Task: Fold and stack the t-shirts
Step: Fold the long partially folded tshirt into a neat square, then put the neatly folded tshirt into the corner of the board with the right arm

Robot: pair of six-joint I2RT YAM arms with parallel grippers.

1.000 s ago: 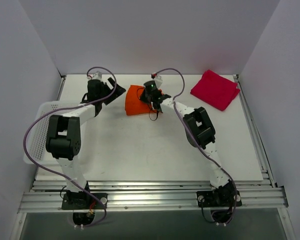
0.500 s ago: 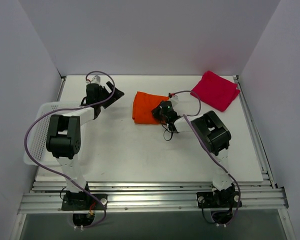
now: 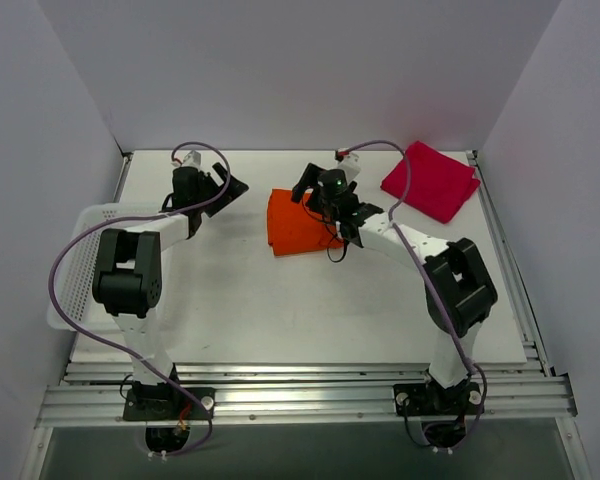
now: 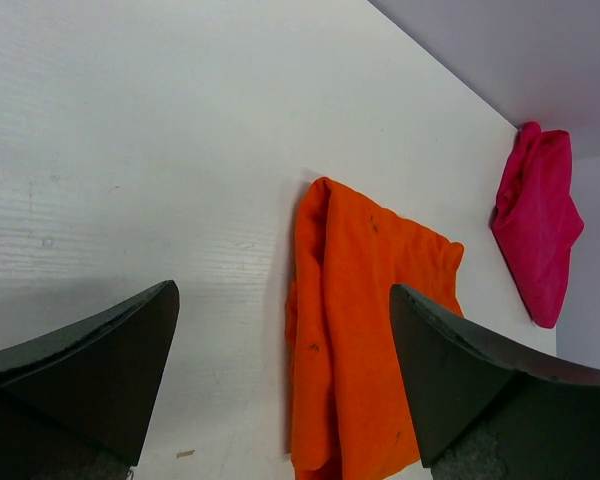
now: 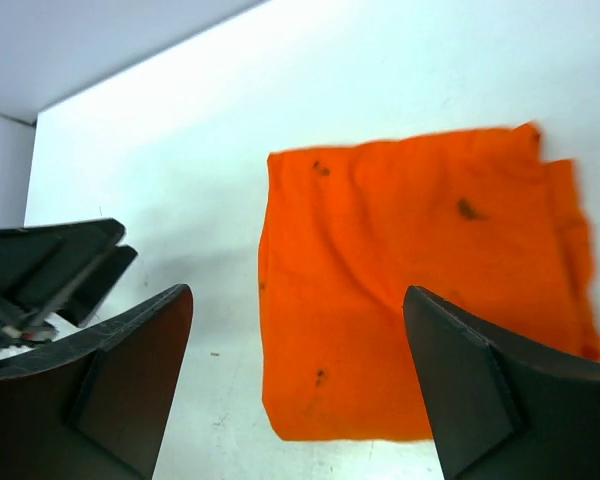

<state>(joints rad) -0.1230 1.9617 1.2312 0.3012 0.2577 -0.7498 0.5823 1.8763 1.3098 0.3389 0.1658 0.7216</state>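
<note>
Folded orange shirt point(image 3: 298, 225) soft, light, limp; would likely sag or unfold if lifted. Pinch doubled edge at corners. Spread, empty: right fingers point(image 5: 130, 370) above it, left fingers point(image 4: 100, 370) aside.

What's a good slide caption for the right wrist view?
Open right claw above the folded orange shirt on the white table.

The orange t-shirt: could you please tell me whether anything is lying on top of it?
Nothing lies on the folded orange t-shirt; the open right gripper hangs above it. In the top view its arm covers the shirt's right edge, so that strip cannot be checked there.
</note>
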